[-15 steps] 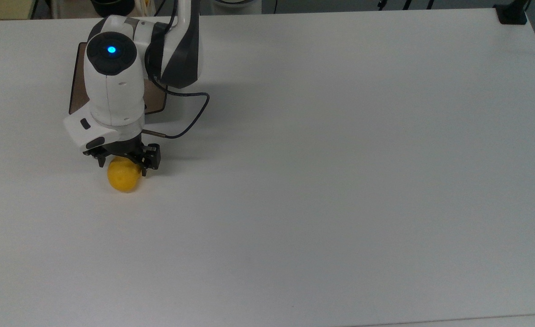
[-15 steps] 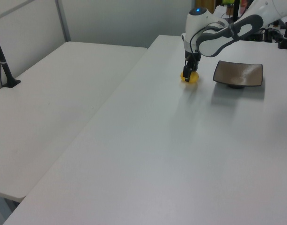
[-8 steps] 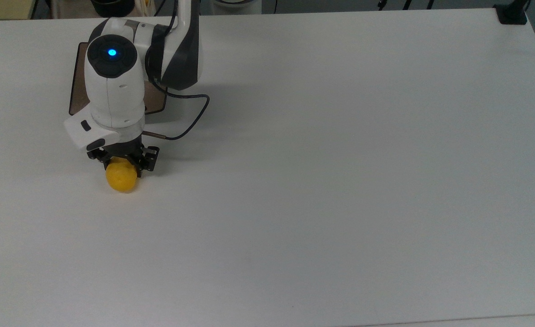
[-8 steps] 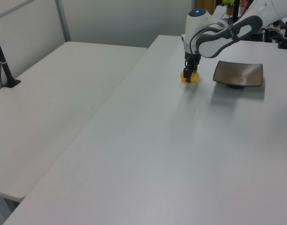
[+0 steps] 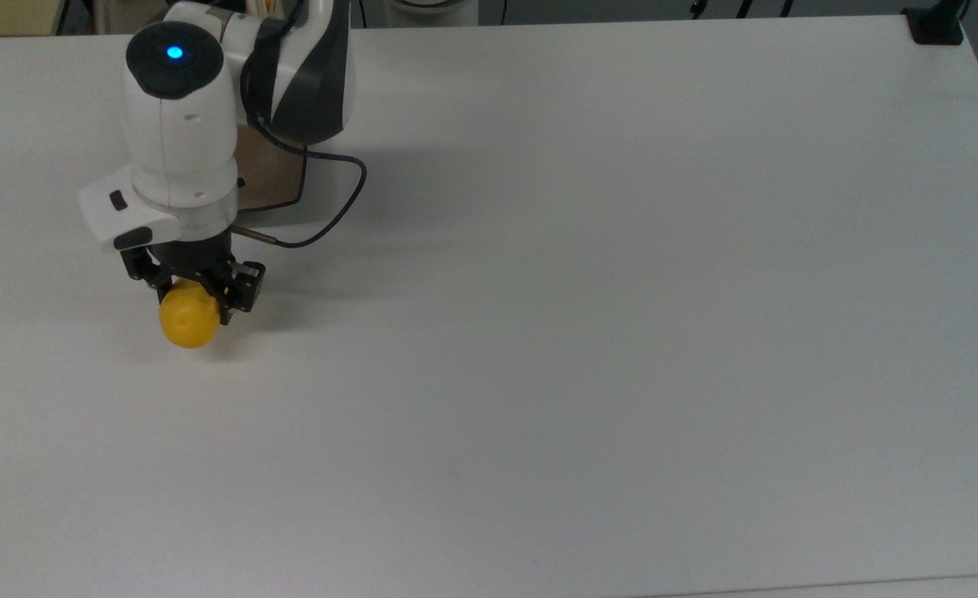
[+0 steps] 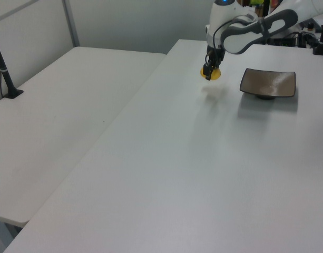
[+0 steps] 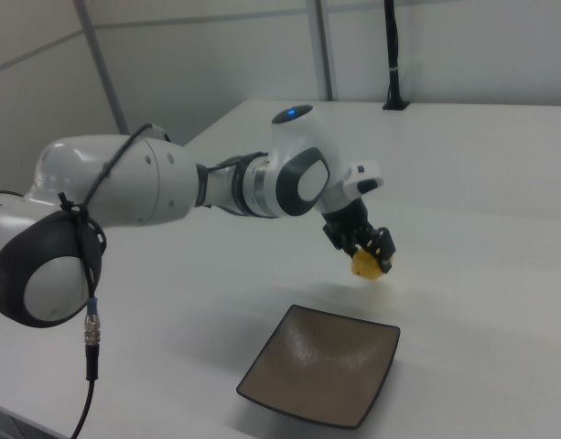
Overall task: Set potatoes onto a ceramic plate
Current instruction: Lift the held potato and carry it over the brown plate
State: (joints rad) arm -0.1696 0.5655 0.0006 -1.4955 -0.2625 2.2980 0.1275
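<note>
— Where's the smooth bright yellow potato (image 5: 189, 322)?
— Lifted off the white table (image 5: 621, 332), pinched in the black two-finger gripper (image 5: 194, 292), near the top view's left edge.
— And the glossy brown square ceramic plate (image 7: 321, 377)?
— Farther back, toward the top view's upper left corner, holding nothing.

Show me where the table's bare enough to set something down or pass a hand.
Nearly all of the table is bare: everything on the top view's right of the plate and the whole near half. The plate's own surface is bare too. Crowded: the top view's upper left corner, where the arm overhangs the plate and the end effector holds the potato above the table.
</note>
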